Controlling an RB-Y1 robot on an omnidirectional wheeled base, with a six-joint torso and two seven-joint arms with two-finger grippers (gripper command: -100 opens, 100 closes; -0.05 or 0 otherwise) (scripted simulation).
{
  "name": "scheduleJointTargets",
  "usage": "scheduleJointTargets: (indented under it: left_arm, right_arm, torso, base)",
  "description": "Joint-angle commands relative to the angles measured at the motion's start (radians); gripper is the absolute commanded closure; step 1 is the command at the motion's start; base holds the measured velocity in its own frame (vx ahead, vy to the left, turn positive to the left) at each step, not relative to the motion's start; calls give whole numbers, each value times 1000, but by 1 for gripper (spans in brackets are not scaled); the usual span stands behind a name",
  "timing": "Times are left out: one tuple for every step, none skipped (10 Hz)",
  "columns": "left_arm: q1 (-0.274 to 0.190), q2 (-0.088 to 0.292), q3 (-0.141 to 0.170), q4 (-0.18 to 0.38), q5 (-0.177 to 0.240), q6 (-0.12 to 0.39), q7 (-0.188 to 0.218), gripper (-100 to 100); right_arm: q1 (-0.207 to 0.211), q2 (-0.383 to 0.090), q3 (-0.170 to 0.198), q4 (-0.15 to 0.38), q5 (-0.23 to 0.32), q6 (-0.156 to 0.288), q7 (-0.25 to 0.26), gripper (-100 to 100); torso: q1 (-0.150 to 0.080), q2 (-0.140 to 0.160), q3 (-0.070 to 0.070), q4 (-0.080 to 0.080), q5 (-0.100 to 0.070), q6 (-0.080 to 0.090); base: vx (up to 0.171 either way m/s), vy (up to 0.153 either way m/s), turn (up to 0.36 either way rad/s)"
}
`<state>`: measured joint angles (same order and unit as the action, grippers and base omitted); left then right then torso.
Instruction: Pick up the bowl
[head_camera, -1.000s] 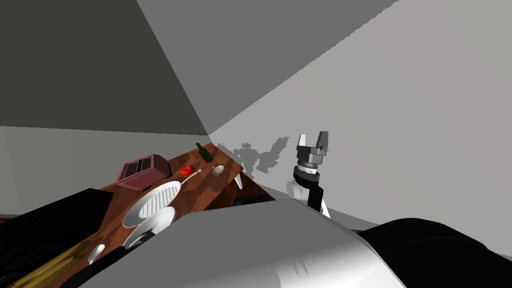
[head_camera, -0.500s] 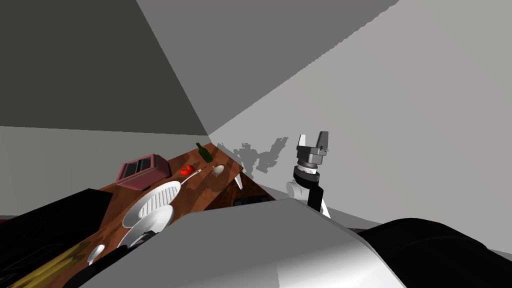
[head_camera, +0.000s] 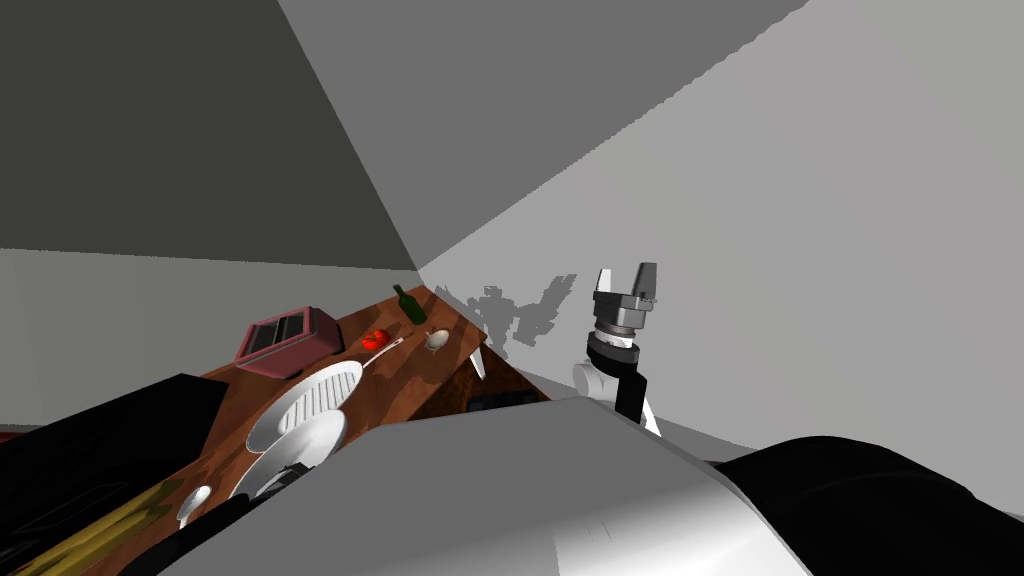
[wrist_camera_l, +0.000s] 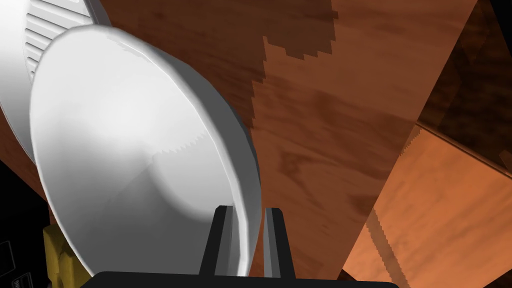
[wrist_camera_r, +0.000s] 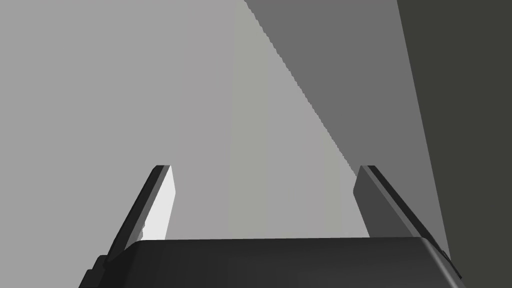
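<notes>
Slightly shifted since half a second ago, the white bowl (wrist_camera_l: 135, 165) stands tilted on edge over the wooden counter (head_camera: 400, 375), overlapping the ribbed pan (head_camera: 320, 395). We record the left gripper (wrist_camera_l: 247, 210) clenched on the bowl's rim, one finger each side. Right gripper (head_camera: 627, 275) is raised near the wall, fingers spread apart.

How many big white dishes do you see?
2. The ridged pan lies on the counter near the tomato. The bowl is at the pan's near end, its rim between the left gripper's fingers. Others may be hidden nearer me.
</notes>
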<state>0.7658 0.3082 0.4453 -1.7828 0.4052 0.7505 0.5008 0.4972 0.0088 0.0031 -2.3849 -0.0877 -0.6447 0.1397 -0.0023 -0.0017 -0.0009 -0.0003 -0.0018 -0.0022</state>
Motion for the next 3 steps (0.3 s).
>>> scheduleJointTargets:
  left_arm:
    - [22,3,1,-37,7,17,5,100]
    - [15,3,1,-21,7,8,2,100]
    - [16,3,1,-23,8,10,3,0]
  right_arm:
    - [0,0,0,0,0,0,0,0]
    - [0,0,0,0,0,0,0,0]
    - [0,0,0,0,0,0,0,0]
  torso:
    - [0,0,0,0,0,0]
    - [-1,0,0,0,0,0]
    - [0,0,0,0,0,0]
  base:
    - [16,-16,35]
    - [6,-7,9]
    - [0,0,0]
